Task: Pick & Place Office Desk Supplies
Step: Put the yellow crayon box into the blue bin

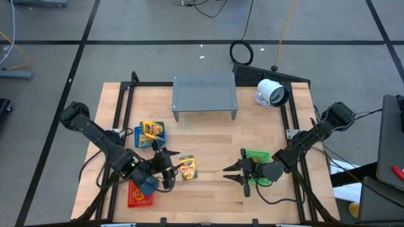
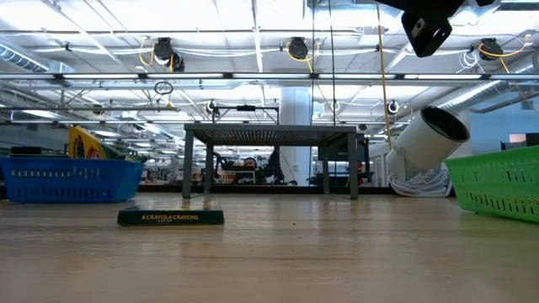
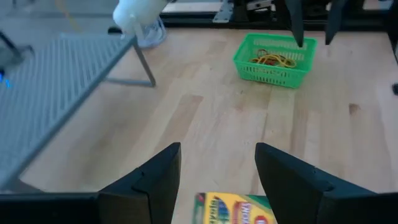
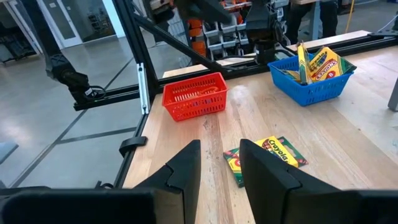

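**Desk supplies on the table: baskets, crayon packs, two grippers with parted jaws**

High view: left gripper [image 1: 165, 159] hangs near the table's front, just left of a loose crayon pack [image 1: 187, 168]. Blue basket [image 1: 140, 137] behind it holds more crayon packs [image 1: 151, 130]; red basket [image 1: 140, 196] sits at the front left edge. Right gripper [image 1: 232, 172] hangs beside the green basket [image 1: 259, 155]. Grey stand [image 1: 204, 94] and white device [image 1: 272, 93] sit at the back.

Low view: loose crayon pack lies flat on the wood; blue basket left, green basket right, stand behind.

Left wrist view: left fingers [image 3: 152, 183] stand apart, empty, the crayon pack just beyond them. Green basket holds rubber bands [image 3: 272, 60].

Right wrist view: right fingers [image 4: 180, 171] stand slightly apart, holding nothing, pointing toward the loose pack.
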{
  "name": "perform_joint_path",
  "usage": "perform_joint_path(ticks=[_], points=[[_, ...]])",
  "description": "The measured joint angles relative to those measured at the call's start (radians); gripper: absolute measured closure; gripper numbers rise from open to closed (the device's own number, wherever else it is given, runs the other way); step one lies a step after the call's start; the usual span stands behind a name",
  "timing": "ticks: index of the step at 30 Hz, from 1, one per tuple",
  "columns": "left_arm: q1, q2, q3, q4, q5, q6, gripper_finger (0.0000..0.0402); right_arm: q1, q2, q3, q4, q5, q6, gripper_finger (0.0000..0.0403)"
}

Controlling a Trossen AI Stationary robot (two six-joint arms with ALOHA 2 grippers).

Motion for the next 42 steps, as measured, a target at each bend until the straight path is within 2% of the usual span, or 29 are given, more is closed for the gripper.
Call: perform_joint_path(ticks=[5,7,11,16,22,28,33,35,38,42], points=[[0.030,-0.104,-0.084,0.134,0.018,0.185,0.0188,-0.002,0.000,-0.001,0.013,0.000,0.000,0.0303],[0.050,-0.165,-0.153,0.199,0.076,0.260,0.0188,-0.002,0.000,-0.001,0.029,0.000,0.000,0.0303],[0.071,-0.343,-0.342,0.445,0.200,0.385,0.0188,-0.006,0.000,-0.001,0.056,0.000,0.021,0.0303],[0.079,-0.581,-0.604,0.665,0.245,0.426,0.0188,-0.043,0.000,-0.001,0.038,0.000,0.022,0.0303],[0.082,-0.772,-0.800,0.763,0.224,0.387,0.0188,-0.095,0.000,-0.001,0.031,-0.002,-0.013,0.0303],[0.101,-0.788,-0.838,0.751,0.083,0.311,0.0188,-0.142,0.000,-0.001,0.047,-0.003,-0.120,0.0303],[0.121,-0.768,-0.829,0.757,0.099,0.335,0.0188,-0.155,-0.004,-0.001,0.074,0.005,-0.340,0.0303],[0.130,-0.768,-0.829,0.759,0.116,0.332,0.0188,-0.144,-0.026,-0.014,0.094,0.041,-0.436,0.0303],[0.142,-0.768,-0.829,0.749,0.142,0.312,0.0188,-0.113,-0.117,-0.075,0.199,0.111,-0.526,0.0303],[0.159,-0.768,-0.829,0.750,0.182,0.313,0.0188,-0.062,-0.353,-0.250,0.250,0.096,-0.584,0.0303]])
